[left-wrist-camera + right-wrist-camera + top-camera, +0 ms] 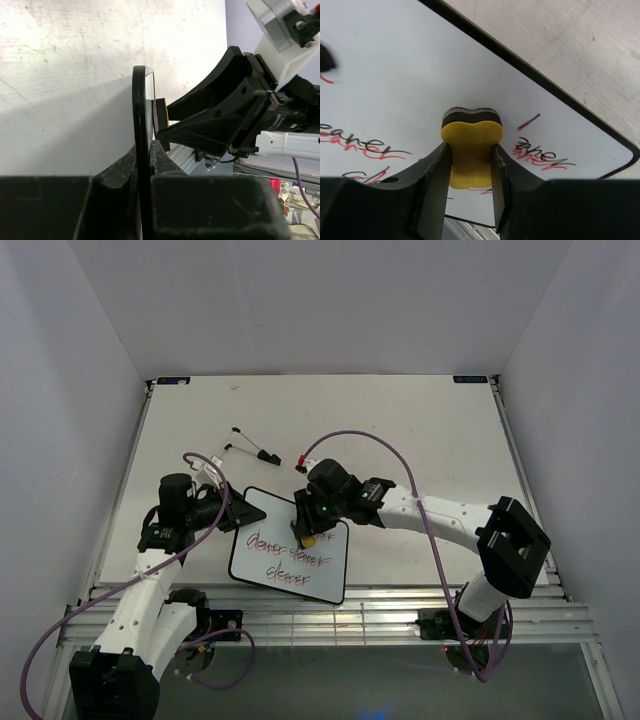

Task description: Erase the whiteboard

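The whiteboard (270, 560) lies near the front of the table, with red-and-black handwriting across its lower half. My left gripper (233, 516) is shut on its left rim; in the left wrist view the black rim (140, 115) runs edge-on between the fingers. My right gripper (312, 530) is shut on the yellow eraser (471, 150), pinching its narrow waist. The eraser's dark felt face rests against the whiteboard (395, 75) near its upper right. Written words sit on both sides of the eraser in the right wrist view.
Two marker pens (252, 448) lie on the table behind the board. White walls enclose the table on three sides. A metal rail (400, 605) runs along the front edge.
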Tool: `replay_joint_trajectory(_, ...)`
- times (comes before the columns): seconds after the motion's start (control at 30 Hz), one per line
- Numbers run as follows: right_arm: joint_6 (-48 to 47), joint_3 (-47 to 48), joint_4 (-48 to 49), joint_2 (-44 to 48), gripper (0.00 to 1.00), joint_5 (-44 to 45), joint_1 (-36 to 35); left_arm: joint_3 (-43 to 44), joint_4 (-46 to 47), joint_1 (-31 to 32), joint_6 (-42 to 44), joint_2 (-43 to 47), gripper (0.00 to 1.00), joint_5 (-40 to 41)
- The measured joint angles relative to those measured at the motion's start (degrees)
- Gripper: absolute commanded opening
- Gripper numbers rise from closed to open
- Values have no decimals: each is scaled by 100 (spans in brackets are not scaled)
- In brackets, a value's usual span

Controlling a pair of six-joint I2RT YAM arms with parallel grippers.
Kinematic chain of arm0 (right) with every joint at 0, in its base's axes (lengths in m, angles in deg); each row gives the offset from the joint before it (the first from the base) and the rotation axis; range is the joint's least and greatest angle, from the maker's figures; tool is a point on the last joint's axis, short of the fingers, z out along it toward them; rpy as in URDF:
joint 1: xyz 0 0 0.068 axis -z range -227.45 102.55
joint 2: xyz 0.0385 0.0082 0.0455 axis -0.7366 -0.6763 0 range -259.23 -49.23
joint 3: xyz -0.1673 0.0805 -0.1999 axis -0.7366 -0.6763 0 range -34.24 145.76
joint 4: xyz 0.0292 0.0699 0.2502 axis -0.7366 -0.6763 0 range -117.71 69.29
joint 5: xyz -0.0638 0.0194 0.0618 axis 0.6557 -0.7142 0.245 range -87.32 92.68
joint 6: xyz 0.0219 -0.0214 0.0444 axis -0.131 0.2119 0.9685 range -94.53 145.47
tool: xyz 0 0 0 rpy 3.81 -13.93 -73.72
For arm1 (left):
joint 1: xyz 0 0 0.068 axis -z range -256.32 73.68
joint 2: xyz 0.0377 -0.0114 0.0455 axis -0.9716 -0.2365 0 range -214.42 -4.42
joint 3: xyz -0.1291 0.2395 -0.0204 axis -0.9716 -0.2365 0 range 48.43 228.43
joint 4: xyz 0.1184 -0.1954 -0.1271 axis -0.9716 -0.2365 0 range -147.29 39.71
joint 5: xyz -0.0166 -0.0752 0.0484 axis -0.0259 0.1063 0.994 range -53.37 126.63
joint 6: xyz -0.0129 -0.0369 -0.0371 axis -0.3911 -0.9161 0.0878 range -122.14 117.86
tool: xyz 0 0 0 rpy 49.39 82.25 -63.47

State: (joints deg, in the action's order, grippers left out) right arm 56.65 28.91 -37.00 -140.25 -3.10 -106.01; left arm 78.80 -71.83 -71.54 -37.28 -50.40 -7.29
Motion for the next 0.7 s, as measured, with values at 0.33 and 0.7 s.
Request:
replay_joint_trajectory(0.33,-109,-4,122,-155,23,-129,372,-101,186,31,-245,37,0,264)
replay_joint_trajectory(0.7,-188,-1244,155,131,22,-221,1237,-380,400,35,-540,221,0,350)
